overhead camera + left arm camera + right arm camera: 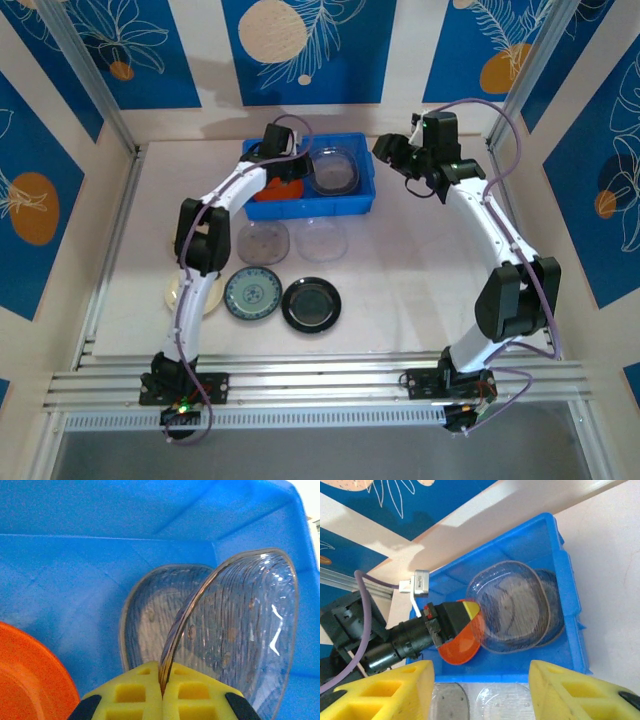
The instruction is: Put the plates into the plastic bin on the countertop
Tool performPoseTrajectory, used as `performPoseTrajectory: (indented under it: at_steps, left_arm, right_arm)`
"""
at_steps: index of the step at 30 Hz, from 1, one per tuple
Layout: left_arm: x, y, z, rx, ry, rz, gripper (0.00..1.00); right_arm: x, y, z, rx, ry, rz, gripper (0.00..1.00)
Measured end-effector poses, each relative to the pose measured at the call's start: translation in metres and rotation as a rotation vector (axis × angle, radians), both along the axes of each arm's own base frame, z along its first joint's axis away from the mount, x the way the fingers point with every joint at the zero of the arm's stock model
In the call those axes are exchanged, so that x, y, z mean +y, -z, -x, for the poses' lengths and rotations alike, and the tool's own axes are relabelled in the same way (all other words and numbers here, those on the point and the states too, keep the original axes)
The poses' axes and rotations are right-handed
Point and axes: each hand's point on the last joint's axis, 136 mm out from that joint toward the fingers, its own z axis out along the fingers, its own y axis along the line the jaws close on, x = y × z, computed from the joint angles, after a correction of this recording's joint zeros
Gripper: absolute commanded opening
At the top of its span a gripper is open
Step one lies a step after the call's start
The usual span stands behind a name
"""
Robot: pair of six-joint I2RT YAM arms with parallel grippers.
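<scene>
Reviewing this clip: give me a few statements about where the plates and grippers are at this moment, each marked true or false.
1. The left gripper is shut on the rim of a clear plate inside the plastic bin. True.
2. The right gripper holds the black plate. False: it is open with nothing between its fingers, and the black plate lies on the countertop.
3. An orange plate lies in the plastic bin. True.
4. The teal-patterned plate is in the bin. False: it lies on the countertop beside the black plate.

high rear overview, both wrist views share the bin
</scene>
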Motion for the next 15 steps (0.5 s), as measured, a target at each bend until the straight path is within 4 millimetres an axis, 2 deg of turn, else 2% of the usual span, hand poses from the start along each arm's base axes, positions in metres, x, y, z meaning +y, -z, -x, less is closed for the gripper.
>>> performPoseTrajectory:
  at_steps: [7, 11, 14, 15]
  left_arm:
    - [-0.004, 0.017, -0.011, 0.014, -0.018, 0.013, 0.00]
    - [-0.007, 0.019, -0.016, 0.013, -0.026, 0.026, 0.30]
    - [-0.007, 0.018, -0.019, 0.010, -0.033, 0.032, 0.42]
    - [-0.008, 0.017, -0.020, 0.006, -0.033, 0.031, 0.43]
  right_arm:
    - [0.008, 0.004, 0.004, 0.015, -0.012, -0.008, 0.53]
    - [0.014, 0.004, 0.006, 0.016, -0.026, -0.009, 0.53]
    - [0.017, 0.004, 0.008, 0.017, -0.033, -0.009, 0.53]
    - [0.018, 0.004, 0.008, 0.017, -0.036, -0.009, 0.53]
